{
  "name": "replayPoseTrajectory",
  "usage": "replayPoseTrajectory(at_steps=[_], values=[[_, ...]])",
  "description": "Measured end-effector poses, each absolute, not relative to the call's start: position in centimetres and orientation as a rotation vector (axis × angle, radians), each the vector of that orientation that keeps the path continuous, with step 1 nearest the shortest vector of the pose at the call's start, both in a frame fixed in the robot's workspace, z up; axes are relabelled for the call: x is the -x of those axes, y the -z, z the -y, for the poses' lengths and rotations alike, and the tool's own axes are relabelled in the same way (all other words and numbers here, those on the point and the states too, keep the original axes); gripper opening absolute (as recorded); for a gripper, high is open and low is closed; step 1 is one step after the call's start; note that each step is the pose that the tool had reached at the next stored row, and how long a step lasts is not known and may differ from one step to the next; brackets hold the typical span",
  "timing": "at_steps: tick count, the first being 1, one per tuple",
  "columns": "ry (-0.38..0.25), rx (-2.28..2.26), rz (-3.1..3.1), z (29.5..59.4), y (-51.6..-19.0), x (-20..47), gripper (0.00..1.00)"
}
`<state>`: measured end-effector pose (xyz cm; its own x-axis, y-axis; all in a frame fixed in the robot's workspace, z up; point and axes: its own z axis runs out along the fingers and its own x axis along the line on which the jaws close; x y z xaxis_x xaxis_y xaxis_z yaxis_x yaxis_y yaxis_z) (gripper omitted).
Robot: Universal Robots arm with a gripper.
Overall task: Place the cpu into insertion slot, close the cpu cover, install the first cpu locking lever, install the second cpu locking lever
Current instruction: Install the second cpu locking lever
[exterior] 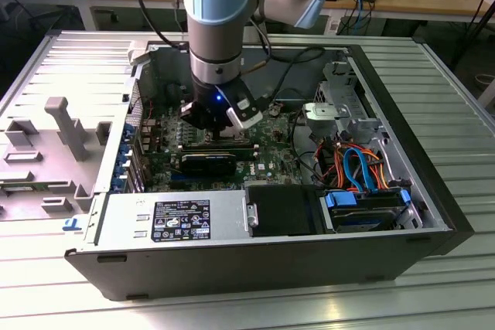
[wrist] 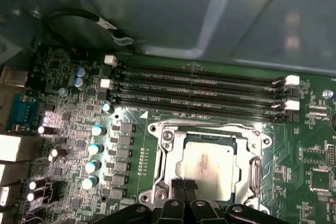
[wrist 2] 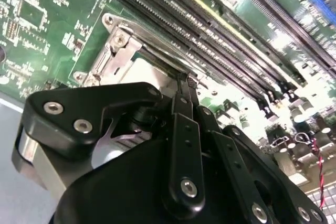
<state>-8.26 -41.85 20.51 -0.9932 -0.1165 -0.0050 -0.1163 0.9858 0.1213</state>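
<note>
The open computer case (exterior: pixel 255 268) lies on its side on the ribbed metal bench (exterior: pixel 448 291), presumably so the motherboard (exterior: pixel 155 148) faces up and the arm can come at it from straight above. Just behind the case's near wall sits the grey power supply box (exterior: pixel 170 220), and beyond it the board.

Over the middle of the board the tool (exterior: pixel 219 125) hangs point-down, close to the surface. In both wrist views its two black fingers are pressed together into one narrow tip (wrist 2: pixel 187 83) (wrist: pixel 184 183), with nothing visibly caught between them. A closed tip like that suits poking or pushing at something thin, I'd say, rather than picking up.

The tip sits at the edge of the insertion slot (wrist: pixel 164 136). The cpu (wrist: pixel 207 162) is already lying flat in it, its dull silver top showing through the window of the cpu cover (wrist: pixel 254 167), which lies down over the chip's edges to keep it seated. A thin wire lever (wrist: pixel 210 125) runs along the far side of the socket; whether it is latched I can't make out.

Past the socket run the long black memory slots (wrist: pixel 199 85), then the case's far wall.
</note>
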Motion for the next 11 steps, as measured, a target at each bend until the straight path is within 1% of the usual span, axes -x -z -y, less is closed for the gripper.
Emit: replayPoseTrajectory(at_steps=[1, 2, 11], values=[[0.147, -0.183, 3.129, 41.6, -20.7, 8.2, 0.11], [0.134, -0.183, 3.129, 41.4, -20.8, 8.2, 0.11], [0.134, -0.181, 3.115, 40.9, -21.4, 6.9, 0.11]])
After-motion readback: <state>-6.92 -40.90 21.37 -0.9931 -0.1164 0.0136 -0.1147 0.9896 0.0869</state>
